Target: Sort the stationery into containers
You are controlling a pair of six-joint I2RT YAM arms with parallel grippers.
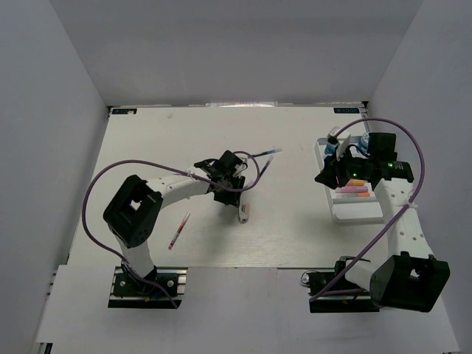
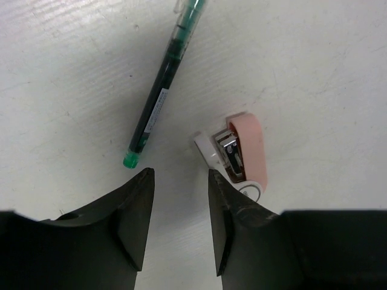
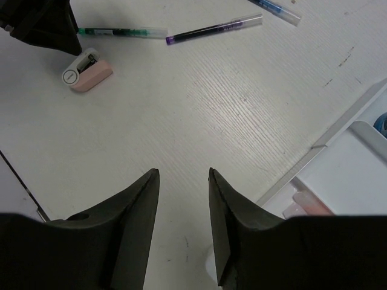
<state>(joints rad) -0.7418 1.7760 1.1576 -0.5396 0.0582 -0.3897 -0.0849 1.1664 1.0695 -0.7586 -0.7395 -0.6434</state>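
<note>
At table centre, left gripper [image 2: 179,174] hovers, jaws apart and empty, just beside pink-white piece [image 2: 245,151]; right gripper [image 3: 183,174], also apart, hangs over white tray [image 3: 347,160] left edge.

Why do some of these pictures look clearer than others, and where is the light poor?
Top view: soft, even light, faint shadows, but the red pen is only a thin streak. Left wrist view: sharp, the green pen and pink piece crisp, the left hand nearly black with little detail. Right wrist view: table grain clear, white tray washed out at the edge.
</note>
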